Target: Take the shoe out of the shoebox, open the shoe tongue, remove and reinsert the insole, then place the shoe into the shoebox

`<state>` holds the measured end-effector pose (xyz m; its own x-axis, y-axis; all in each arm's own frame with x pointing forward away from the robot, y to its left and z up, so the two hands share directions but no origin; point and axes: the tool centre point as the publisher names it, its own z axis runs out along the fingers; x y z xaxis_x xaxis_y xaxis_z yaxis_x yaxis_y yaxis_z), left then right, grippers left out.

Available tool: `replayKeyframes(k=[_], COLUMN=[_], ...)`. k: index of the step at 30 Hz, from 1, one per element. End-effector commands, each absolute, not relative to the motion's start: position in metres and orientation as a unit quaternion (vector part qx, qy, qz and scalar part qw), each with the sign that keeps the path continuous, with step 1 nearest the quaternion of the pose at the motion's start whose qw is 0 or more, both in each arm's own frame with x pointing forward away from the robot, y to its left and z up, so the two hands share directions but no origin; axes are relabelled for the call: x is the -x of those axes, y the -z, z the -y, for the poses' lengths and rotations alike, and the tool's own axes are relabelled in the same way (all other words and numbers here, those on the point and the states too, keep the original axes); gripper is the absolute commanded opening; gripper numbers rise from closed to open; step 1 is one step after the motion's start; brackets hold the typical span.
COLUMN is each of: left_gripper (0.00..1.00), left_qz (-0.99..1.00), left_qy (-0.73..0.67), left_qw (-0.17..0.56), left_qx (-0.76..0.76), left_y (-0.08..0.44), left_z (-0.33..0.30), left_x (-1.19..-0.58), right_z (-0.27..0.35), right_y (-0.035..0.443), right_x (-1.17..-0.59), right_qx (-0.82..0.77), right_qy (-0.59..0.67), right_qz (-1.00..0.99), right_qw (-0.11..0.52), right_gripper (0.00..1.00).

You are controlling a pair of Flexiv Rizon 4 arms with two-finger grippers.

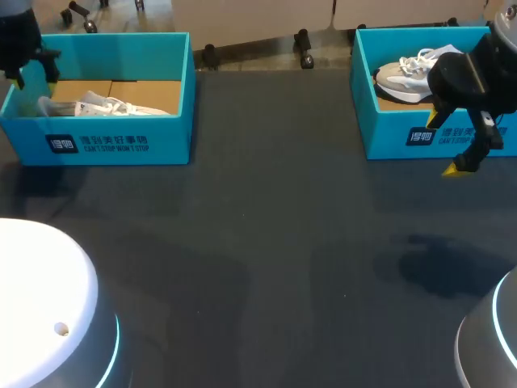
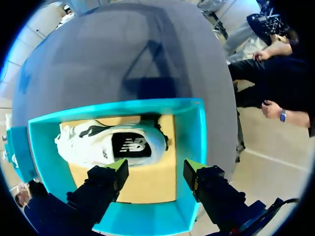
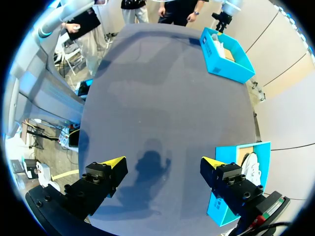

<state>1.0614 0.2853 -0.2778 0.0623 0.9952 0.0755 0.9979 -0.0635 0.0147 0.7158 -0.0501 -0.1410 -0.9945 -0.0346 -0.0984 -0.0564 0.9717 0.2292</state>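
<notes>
A white shoe (image 2: pixel 98 145) with a black insole lies on its side in the left teal shoebox (image 2: pixel 189 132). My left gripper (image 2: pixel 157 167) hangs open just above it, holding nothing. In the head view this shoe (image 1: pixel 101 106) shows over the left shoebox (image 1: pixel 121 137) wall, with my left arm (image 1: pixel 20 44) over the box's far left end. A grey-and-white shoe (image 1: pixel 408 74) lies in the right teal shoebox (image 1: pixel 388 133). My right gripper (image 1: pixel 446 145) hovers in front of that box, open and empty. In the right wrist view the right gripper (image 3: pixel 162 162) is over bare table, with the right shoebox (image 3: pixel 231 155) beside one finger.
The dark table (image 1: pixel 275 242) stretches between the two boxes. White rounded robot bases stand at the near left (image 1: pixel 40 307) and near right (image 1: pixel 493 339) corners. The left shoebox (image 3: pixel 226 59) sits far across the table from my right gripper.
</notes>
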Motion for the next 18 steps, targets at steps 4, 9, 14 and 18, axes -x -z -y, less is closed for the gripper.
replayKeyframes(k=[4, 9, 14, 18], left_gripper=[0.81, 0.99, 1.00, 1.00], left_qz=[0.714, 0.746, 0.780, 0.780], left_qy=[0.015, 0.000, -0.016, -0.016], left_qw=[0.036, 0.039, 0.038, 0.038], left_qx=[0.699, 0.665, 0.624, 0.624], left_y=[0.242, 0.218, 0.202, 0.202], left_z=[-0.292, -0.294, -0.295, -0.295], left_x=[-1.053, -1.041, -1.033, -1.033], right_z=[0.049, 0.049, 0.049, 0.049], right_y=[0.141, 0.141, 0.141, 0.141], right_x=[-0.718, -0.718, -0.718, -0.718], right_qx=[0.022, 0.022, 0.022, 0.022], right_qy=[-0.115, -0.115, -0.115, -0.115], right_qz=[-0.992, -0.992, -0.992, -0.992], right_qw=[0.045, 0.045, 0.045, 0.045], right_gripper=[1.00, 1.00, 1.00, 1.00])
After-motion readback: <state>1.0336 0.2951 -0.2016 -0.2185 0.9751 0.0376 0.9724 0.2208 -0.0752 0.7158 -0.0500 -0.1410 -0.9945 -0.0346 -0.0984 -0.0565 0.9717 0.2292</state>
